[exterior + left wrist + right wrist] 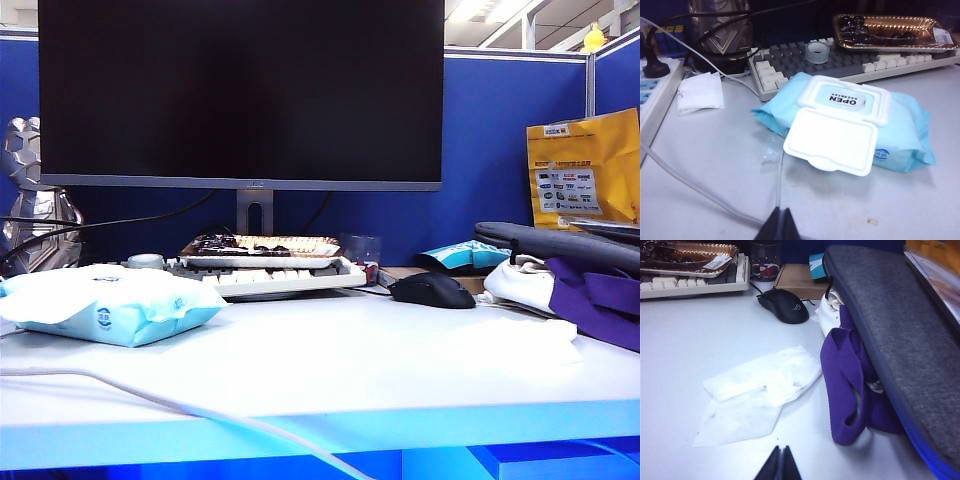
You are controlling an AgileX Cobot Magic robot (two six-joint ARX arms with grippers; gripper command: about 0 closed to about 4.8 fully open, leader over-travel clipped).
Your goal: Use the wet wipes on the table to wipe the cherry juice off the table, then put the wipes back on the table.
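Two hands, left hand (781, 220) and right hand (780, 460), closed and empty; wet wipes (757, 392) lie flat on the counter (685, 340), right side.

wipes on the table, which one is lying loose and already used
The wet wipes sheet lying flat beside the purple cloth, faintly smudged; the other is a light-blue pack, lid flipped open.

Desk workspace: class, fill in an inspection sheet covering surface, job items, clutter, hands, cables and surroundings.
Surface: white table, one small brown speck near the pack.
Job items: used wipe lying flat and smudged beside the purple cloth.
Clutter: wipes pack with lid flipped open, keyboard, cherry tray, mouse, grey sleeve.
Hands: left hand shut, above the table near the pack; right hand shut, above the table near the wipe; both empty.
Cables: grey cable trailing across the front.
Surroundings: dark monitor, blue partition.
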